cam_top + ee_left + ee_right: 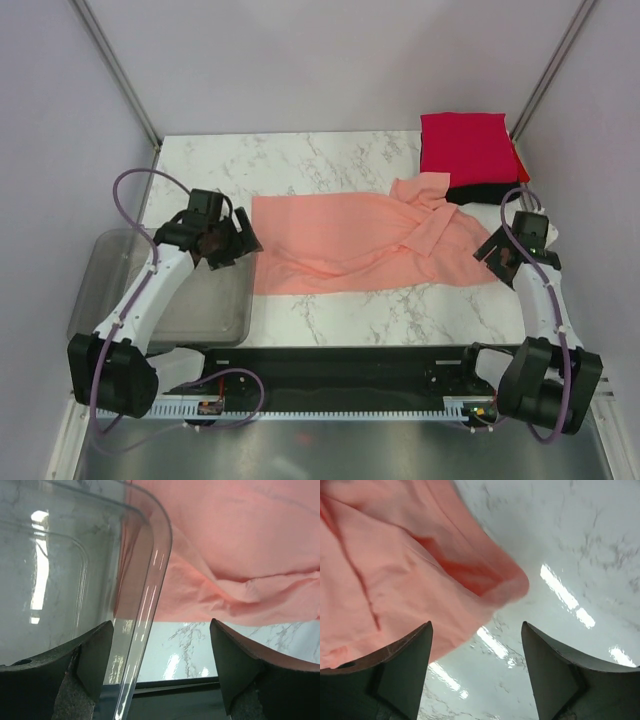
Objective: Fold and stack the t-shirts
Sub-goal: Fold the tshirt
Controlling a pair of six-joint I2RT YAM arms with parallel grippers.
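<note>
The salmon-pink t-shirt (360, 243) lies spread across the middle of the marble table, folded lengthwise with a sleeve bunched at its right end. It also shows in the left wrist view (235, 555) and the right wrist view (385, 570). A folded bright red t-shirt (464, 146) lies on a folded black t-shirt (485, 192) at the back right. My left gripper (238, 243) is open and empty beside the pink shirt's left edge. My right gripper (496, 256) is open and empty beside its right edge.
The grey see-through plastic tub (160, 290) stands at the left front under my left arm; its rim (150, 580) runs between my left fingers' view. A black rail (340, 365) lines the table's near edge. Walls close in the sides and back.
</note>
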